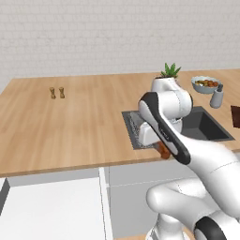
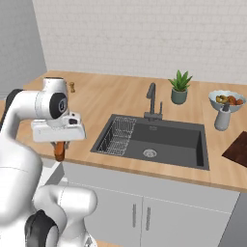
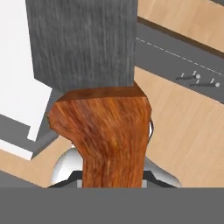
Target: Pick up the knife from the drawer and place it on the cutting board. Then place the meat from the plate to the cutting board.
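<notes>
Jaws: we see them clamped on the knife (image 3: 103, 109) by its orange-brown handle.
Knife: lifted clear, hanging under the gripper (image 2: 60, 144) at the surface (image 1: 70, 126) edge.
Cutting board (image 2: 237, 149): far right, bare as far as we see.
Left: we judge knife delivery, then the meat.

arm: white, bent over the counter's (image 2: 106, 103) front edge at left
gripper (image 2: 60, 144): pointing down, closed on the knife (image 2: 60, 151)
knife: orange-brown handle hanging below the hand, just in front of the counter edge
sink (image 2: 166, 144): dark basin right of the hand, wire rack (image 2: 117, 136) in its left part
tap (image 2: 152, 103): behind the sink
plant (image 2: 180, 87): right of the tap
fruit bowl (image 2: 226, 101): far right, grey bottle (image 2: 222, 117) just before it
board (image 2: 238, 148): dark corner at right edge
</notes>
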Robot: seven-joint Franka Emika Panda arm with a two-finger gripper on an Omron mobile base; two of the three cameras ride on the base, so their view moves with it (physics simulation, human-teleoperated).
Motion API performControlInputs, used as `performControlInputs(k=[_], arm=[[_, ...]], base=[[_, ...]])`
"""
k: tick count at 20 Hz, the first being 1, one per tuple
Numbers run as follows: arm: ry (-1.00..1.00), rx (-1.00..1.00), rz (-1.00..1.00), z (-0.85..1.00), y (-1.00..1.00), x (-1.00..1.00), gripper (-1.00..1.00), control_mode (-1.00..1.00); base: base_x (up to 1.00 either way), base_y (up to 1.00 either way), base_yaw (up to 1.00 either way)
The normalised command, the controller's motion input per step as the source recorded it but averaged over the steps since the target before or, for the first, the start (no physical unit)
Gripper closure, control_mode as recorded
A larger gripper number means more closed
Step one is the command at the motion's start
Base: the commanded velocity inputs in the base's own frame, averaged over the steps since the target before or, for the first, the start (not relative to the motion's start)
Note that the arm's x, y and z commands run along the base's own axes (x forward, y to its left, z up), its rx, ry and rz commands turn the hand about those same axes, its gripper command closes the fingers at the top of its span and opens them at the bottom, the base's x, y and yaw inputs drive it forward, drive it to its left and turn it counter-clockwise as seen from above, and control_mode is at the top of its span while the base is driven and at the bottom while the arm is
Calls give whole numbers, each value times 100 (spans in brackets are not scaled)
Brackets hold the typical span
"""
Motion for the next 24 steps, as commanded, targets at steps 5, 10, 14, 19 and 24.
performControlInputs(k=[5,10,14,19,24], arm=[[0,0,-2,2,-93,-24,100,-100],[0,2,0,6,-47,-2,100,-100],[-1,2,-3,-2,-29,0,100,-100],[0,0,0,0,0,0,100,-100],[-1,0,0,1,-2,-3,100,100]], base=[[0,0,0],[0,0,0],[0,0,0],[0,0,0],[-5,-7,1]])
